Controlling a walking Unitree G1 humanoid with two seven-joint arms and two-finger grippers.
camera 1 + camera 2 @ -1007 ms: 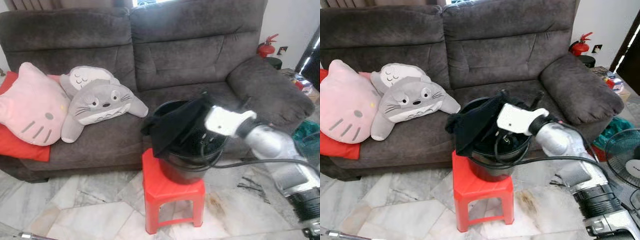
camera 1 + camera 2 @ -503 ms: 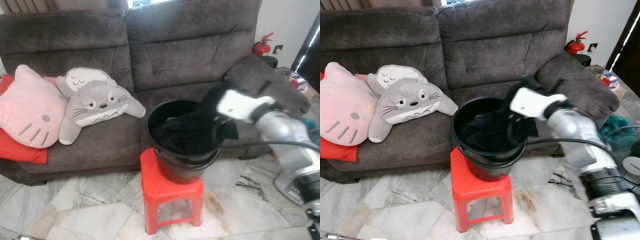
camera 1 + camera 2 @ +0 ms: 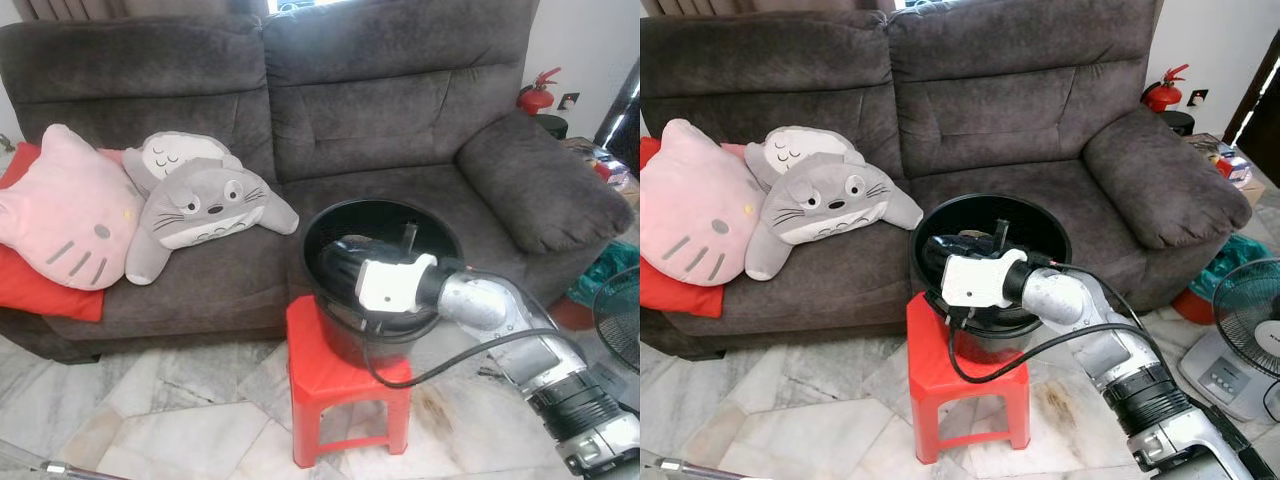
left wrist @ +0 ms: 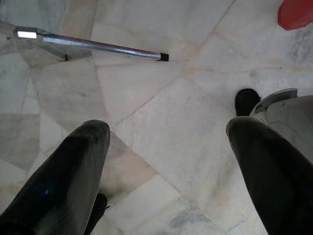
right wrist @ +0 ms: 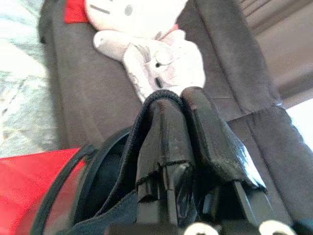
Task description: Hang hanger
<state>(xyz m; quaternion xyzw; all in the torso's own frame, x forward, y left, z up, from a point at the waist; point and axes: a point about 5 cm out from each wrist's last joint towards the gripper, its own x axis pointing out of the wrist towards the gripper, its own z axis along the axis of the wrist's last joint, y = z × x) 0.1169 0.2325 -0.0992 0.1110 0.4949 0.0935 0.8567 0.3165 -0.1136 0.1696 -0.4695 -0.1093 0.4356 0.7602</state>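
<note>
The slim dark upright piece (image 3: pixel 408 236) that stood inside the round black plastic bucket (image 3: pixel 383 203), near its far wall, may have been the hanger's hook; the pictures were too coarse to tell. The bucket sat on a small red plastic stool (image 3: pixel 330 375), which stood on the pale marble floor (image 3: pixel 150 420) just in front of the grey fabric sofa (image 3: pixel 380 120).

The right claw (image 5: pixel 181 95) reached into the bucket on its near-left side, its silver arm stretching in across the rim. In the right wrist view its two black fingers (image 5: pixel 210 132) were pressed together, clamping a fold of black cloth (image 5: pixel 156 122) that wrapped over one of them and trailed down into the bucket.

The left claw (image 4: pixel 166 132) hung low over the marble floor with its fingers (image 4: pixel 78 161) spread wide and nothing between them; a thin metal bar (image 4: pixel 98 45) lay beyond it.

On the sofa's left seat lay a pink cat-face cushion (image 3: pixel 65 215) over a flat red cushion (image 3: pixel 40 295), touching a grey-and-white plush creature (image 3: pixel 205 205). A red fire extinguisher (image 3: pixel 537 95) stood behind the sofa's right armrest, and a grey floor fan (image 3: pixel 1250 320) stood on the floor at the right.
</note>
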